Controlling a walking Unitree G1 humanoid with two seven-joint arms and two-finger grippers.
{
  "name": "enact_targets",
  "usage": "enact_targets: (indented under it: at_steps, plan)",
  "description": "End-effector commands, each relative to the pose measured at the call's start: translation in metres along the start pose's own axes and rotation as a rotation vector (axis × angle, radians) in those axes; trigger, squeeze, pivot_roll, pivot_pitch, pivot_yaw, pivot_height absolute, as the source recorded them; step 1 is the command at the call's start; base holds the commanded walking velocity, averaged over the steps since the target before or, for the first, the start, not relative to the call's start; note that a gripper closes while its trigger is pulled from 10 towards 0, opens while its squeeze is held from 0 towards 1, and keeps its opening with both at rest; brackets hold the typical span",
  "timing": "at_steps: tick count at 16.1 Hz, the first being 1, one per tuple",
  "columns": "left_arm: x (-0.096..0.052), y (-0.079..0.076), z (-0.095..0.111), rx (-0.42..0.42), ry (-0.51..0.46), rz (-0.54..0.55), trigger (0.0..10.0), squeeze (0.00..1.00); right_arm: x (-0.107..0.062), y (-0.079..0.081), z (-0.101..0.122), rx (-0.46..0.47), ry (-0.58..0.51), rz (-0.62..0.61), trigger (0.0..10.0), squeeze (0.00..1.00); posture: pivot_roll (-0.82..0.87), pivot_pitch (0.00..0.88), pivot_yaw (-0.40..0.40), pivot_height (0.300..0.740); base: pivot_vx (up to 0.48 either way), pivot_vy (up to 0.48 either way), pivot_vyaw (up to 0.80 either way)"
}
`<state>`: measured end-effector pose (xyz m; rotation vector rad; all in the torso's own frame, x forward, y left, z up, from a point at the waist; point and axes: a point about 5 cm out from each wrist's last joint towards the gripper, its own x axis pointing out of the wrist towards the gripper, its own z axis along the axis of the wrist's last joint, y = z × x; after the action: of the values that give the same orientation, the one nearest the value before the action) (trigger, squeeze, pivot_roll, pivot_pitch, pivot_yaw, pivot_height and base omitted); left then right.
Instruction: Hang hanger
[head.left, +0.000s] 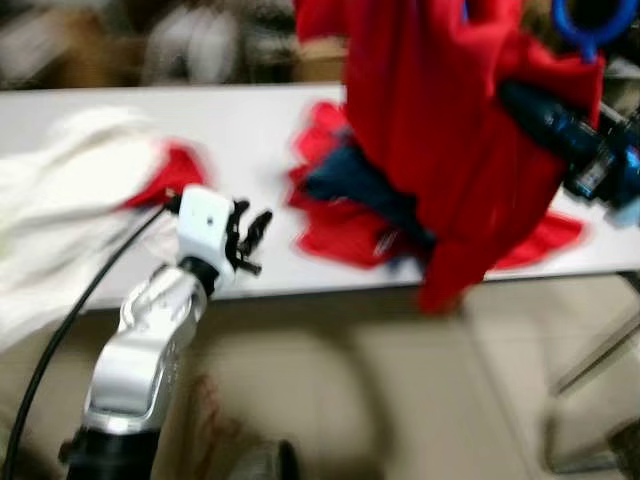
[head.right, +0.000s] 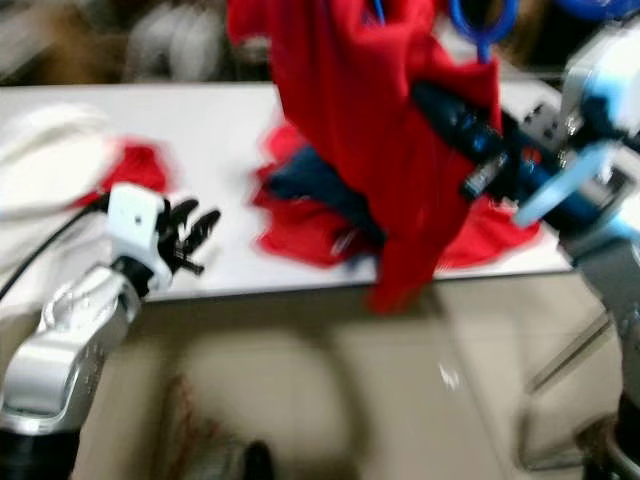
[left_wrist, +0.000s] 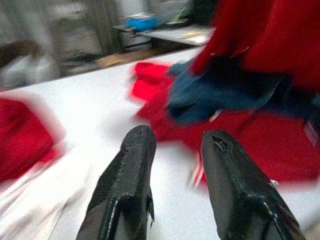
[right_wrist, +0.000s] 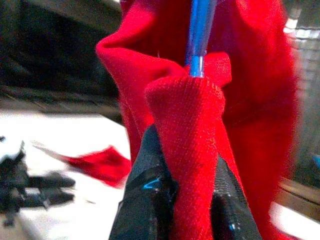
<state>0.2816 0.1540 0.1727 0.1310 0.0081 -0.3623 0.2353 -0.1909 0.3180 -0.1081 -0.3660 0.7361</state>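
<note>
Up high, the right gripper (right_wrist: 187, 200) has a red garment (head.left: 450, 140) pinched between its fingers, hanging off a blue hanger (right_wrist: 200, 35).

Its two black fingers are clamped on a fold of the red cloth just below the hanger's blue shaft, and the garment dangles over the white counter (head.left: 240, 130) — its lower end drooping past the front edge. Underneath, on the counter, lies a heap of red clothes (head.left: 340, 225) with a dark blue piece (left_wrist: 220, 92) on top. The left gripper (head.left: 248, 238) hovers low at the counter's front edge, fingers parted and holding nothing — the wrist view shows a clear gap between them. White cloth (head.left: 60, 210) sits at the counter's left end, with another red piece (head.left: 175, 170) beside it. Everything is blurred.
</note>
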Motion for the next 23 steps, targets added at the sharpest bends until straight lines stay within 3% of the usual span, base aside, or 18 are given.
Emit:
enact_targets:
  at_steps: [1, 2, 5, 9, 13, 14, 15, 17, 18, 19, 23]
  plan:
    - [-0.002, 0.001, -0.004, 0.018, 0.030, 0.003, 10.0, 0.00, -0.003, 0.010, -0.003, 0.031, -0.011, 0.010, 10.0, 0.00, -0.03, 0.039, 0.047, 0.740, 0.000, 0.000, 0.00]
    - [-0.005, 0.001, -0.010, 0.022, 0.051, 0.011, 10.0, 0.00, -0.008, 0.025, -0.018, 0.086, 0.018, 0.028, 10.0, 0.00, -0.03, 0.040, 0.047, 0.740, 0.000, 0.000, 0.00]
    - [-0.011, 0.001, -0.021, 0.023, 0.083, 0.029, 10.0, 0.00, -0.018, 0.048, -0.045, 0.143, 0.109, 0.011, 10.0, 0.00, -0.03, 0.044, 0.046, 0.740, 0.000, 0.000, 0.00]
    - [-0.043, 0.011, -0.043, -0.015, 0.119, 0.141, 10.0, 0.00, -0.037, 0.084, -0.091, 0.250, 0.234, -0.073, 10.0, 0.00, -0.03, 0.054, 0.037, 0.740, 0.000, 0.000, 0.00]
    - [-0.057, 0.024, -0.051, 0.009, 0.117, 0.250, 10.0, 0.00, -0.056, 0.106, -0.131, 0.202, 0.455, -0.026, 10.0, 0.00, -0.01, 0.063, 0.020, 0.740, 0.000, 0.000, 0.00]
    - [-0.062, 0.025, -0.054, 0.011, 0.128, 0.254, 10.0, 0.00, -0.067, 0.117, -0.146, 0.177, 0.554, 0.054, 10.0, 0.00, -0.01, 0.066, 0.011, 0.740, 0.000, 0.000, 0.00]
    - [-0.064, 0.022, -0.057, 0.009, 0.131, 0.242, 10.0, 0.00, -0.073, 0.123, -0.152, 0.195, 0.571, 0.062, 10.0, 0.00, -0.01, 0.069, 0.007, 0.740, 0.000, 0.000, 0.00]
    - [-0.062, 0.013, -0.060, -0.001, 0.138, 0.207, 10.0, 0.00, -0.065, 0.117, -0.148, 0.151, 0.485, -0.029, 10.0, 0.00, -0.01, 0.069, 0.006, 0.740, 0.000, 0.000, 0.00]
    - [-0.057, 0.003, -0.059, -0.020, 0.118, 0.173, 10.0, 0.00, -0.055, 0.107, -0.145, 0.180, 0.417, -0.144, 10.0, 0.00, -0.01, 0.071, 0.006, 0.740, 0.000, 0.000, 0.00]
    - [-0.052, -0.007, -0.055, -0.045, 0.094, 0.142, 10.0, 0.00, -0.048, 0.108, -0.144, 0.178, 0.391, -0.156, 10.0, 0.00, -0.02, 0.071, 0.009, 0.740, 0.000, 0.000, 0.80]
    - [-0.053, -0.013, -0.059, -0.032, 0.104, 0.109, 10.0, 0.00, -0.051, 0.118, -0.148, 0.195, 0.390, -0.111, 10.0, 0.00, -0.02, 0.069, 0.013, 0.740, 0.000, 0.000, 0.80]
